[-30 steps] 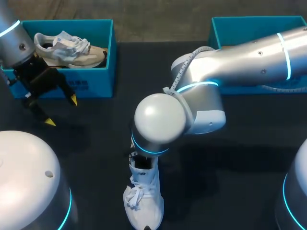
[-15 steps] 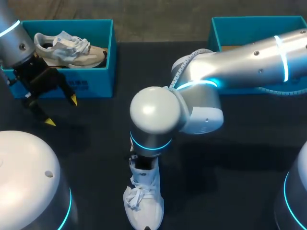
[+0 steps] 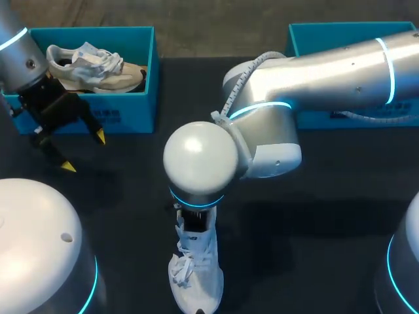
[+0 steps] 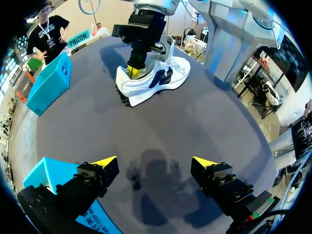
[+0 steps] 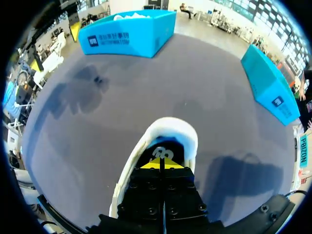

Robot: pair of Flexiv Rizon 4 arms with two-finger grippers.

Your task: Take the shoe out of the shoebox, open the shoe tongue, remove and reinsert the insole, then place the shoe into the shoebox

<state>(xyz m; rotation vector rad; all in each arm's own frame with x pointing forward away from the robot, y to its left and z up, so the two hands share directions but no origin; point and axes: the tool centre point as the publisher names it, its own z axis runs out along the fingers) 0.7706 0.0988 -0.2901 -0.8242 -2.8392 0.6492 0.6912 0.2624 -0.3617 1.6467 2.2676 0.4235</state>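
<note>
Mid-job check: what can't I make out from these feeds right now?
- Right wrist view: the right hand covers the inside of the shoe; insole and grip hidden.
- Head view: the right arm hides that hand and the shoe's heel.
- Head view: the arm covers most of the right shoebox.

Head camera looks down from behind; both wrist cameras face the shoe [image 3: 196,271].

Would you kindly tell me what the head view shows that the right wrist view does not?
Only the head view: the laces and toe of the white shoe. Only the right wrist view: the right gripper, jaws shut, inside that shoe's heel opening. Both: the left gripper, jaws open, the shoe on the table, the left shoebox and the right shoebox.
</note>
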